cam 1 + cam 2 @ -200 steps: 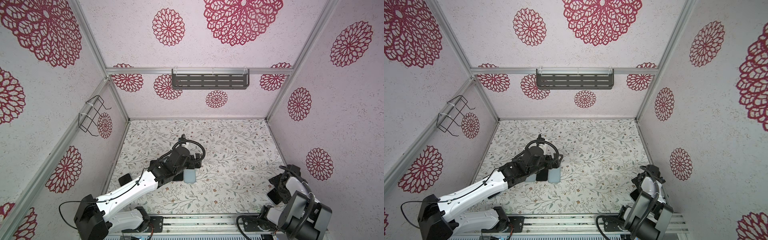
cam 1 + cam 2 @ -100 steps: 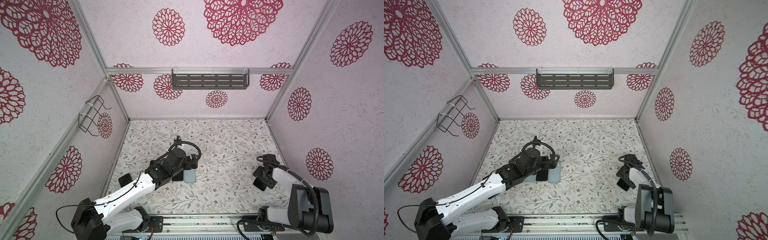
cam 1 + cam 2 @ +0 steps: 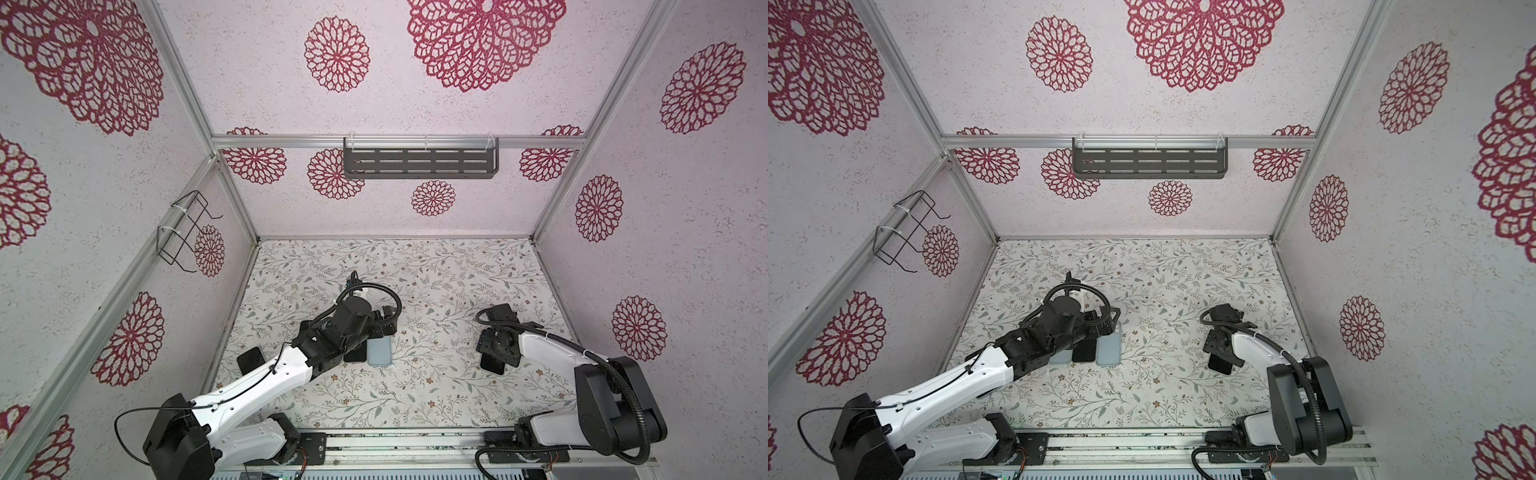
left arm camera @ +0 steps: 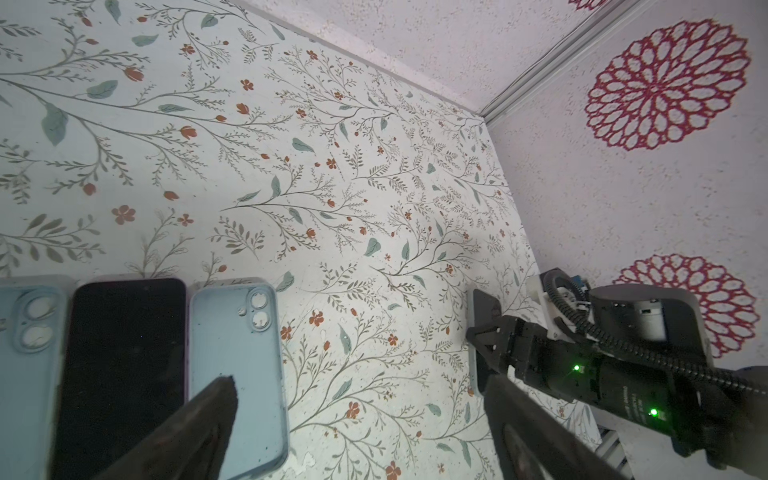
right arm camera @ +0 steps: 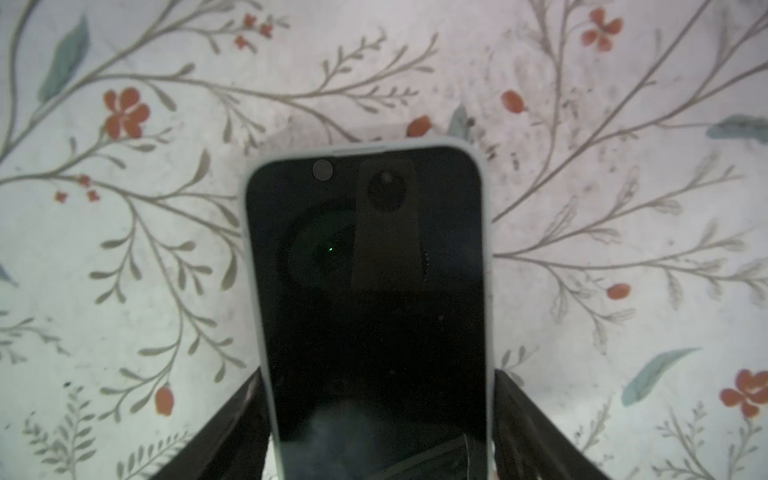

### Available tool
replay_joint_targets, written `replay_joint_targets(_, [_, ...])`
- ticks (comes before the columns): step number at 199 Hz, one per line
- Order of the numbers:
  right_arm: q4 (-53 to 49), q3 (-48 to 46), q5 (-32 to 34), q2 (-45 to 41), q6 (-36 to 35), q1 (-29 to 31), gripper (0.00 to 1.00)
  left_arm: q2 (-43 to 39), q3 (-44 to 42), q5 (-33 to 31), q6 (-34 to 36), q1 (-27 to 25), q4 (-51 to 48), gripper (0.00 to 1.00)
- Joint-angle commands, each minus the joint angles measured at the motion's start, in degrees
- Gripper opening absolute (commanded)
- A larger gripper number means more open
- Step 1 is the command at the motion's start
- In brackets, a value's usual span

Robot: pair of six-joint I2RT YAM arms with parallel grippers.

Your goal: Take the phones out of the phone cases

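Phone [image 5: 365, 311] at right side of floral desk [image 3: 436, 399], screen up, seated in pale phone case [image 5: 365, 145]. Left claw [image 4: 359, 380] spread wide, hovering mid-desk over far ends of spare items. Right claw [image 5: 378, 374] clamped across phone case's long sides. Beneath left claw: two empty blue cases [image 4: 237, 353] flanking bare dark handset [image 4: 124, 353], side by side, well apart from right claw.

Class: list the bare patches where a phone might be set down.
Free: the far half of the floral-print table; the gap between the empty light-blue phone case and the right gripper around the pale-cased black phone. Crowded: around the bare black phone beneath the open left gripper.
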Motion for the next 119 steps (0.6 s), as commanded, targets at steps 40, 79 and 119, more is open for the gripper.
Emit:
replay_joint_targets(40, [1.6, -3.9, -12.4, -12.8, -6.3, 1.2, 0.45, 7.6, -3.7, 11.7, -9.9, 1.5, 18.1, 0.97])
replay_joint_targets(79, [8.1, -6.1, -24.0, -17.6, -8.0, 1.3, 0.4, 15.2, -5.7, 19.9, -17.5, 2.5, 31.6, 0.97])
replay_joint_targets(119, [13.5, -7.3, -33.3, -20.9, -8.2, 2.9, 0.38, 25.2, -5.0, 26.5, -24.1, 2.2, 45.3, 0.97])
